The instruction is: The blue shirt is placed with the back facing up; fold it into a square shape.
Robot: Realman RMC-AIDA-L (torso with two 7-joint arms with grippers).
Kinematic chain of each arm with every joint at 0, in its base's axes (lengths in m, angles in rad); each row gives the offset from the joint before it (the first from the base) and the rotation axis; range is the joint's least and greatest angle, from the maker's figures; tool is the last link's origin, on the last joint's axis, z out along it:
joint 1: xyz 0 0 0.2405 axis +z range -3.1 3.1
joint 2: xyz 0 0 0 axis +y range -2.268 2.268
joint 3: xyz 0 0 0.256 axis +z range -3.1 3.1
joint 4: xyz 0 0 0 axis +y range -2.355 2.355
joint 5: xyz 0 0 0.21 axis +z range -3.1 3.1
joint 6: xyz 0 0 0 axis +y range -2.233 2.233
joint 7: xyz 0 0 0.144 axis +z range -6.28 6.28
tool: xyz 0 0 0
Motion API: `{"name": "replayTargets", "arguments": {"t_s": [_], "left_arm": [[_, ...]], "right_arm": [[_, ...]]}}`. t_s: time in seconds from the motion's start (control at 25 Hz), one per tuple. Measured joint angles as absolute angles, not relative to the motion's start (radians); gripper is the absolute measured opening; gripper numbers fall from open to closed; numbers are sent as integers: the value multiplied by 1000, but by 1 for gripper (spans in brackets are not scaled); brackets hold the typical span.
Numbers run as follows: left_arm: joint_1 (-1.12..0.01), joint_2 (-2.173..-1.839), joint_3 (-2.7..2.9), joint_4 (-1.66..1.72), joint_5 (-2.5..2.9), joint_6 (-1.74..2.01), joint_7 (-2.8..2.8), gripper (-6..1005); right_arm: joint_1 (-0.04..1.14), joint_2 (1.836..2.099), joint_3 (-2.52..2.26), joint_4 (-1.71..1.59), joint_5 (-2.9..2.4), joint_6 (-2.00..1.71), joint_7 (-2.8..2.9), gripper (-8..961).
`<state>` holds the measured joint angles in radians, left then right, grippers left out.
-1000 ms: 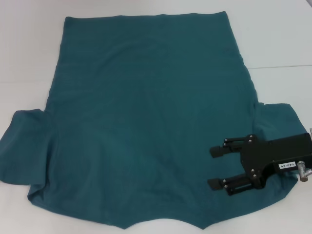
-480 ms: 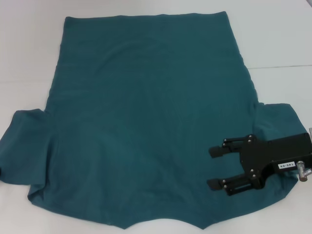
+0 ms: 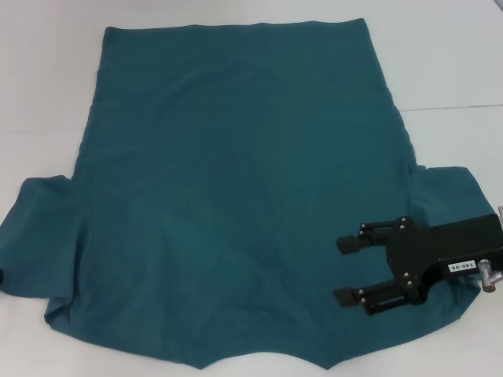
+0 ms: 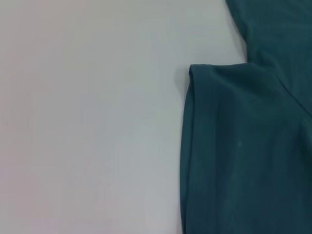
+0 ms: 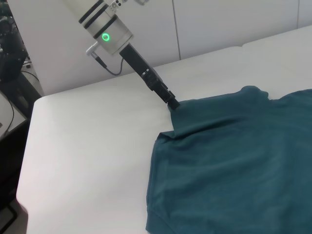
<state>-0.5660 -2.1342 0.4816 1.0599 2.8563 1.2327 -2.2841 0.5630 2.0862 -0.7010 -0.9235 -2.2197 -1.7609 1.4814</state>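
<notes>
Across most of the head view, the blue shirt (image 3: 236, 196) is spread flat on the white table (image 3: 456, 63). At lower right, the right gripper (image 3: 343, 270) is held over the shirt's sleeve, fingers parted. At far left, the left gripper (image 5: 172, 104) is seen touching the other sleeve's edge; its grip cannot be determined.

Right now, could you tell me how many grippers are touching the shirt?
1. The right gripper is held open above the blue shirt by its right sleeve; the left gripper meets the left sleeve's edge.
</notes>
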Motion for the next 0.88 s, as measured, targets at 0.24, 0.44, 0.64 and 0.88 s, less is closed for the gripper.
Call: {"name": "replayTargets", "arguments": {"t_s": [0.24, 0.44, 0.64, 0.88], "left_arm": [[-566, -2133, 481, 1060, 2856, 1231, -2284, 632], [-563, -2135, 482, 1044, 2856, 1218, -2284, 603], [-563, -2135, 482, 1035, 2856, 1214, -2283, 575], [-565, -2137, 491, 1037, 2856, 1222, -2281, 540]], "right_arm": [[562, 2087, -701, -923, -2220, -1761, 1481, 884], [562, 2088, -701, -923, -2220, -1761, 1480, 885], [562, 2088, -701, -923, -2220, -1763, 1485, 885], [563, 2088, -701, -923, -2219, -1762, 1485, 884]]}}
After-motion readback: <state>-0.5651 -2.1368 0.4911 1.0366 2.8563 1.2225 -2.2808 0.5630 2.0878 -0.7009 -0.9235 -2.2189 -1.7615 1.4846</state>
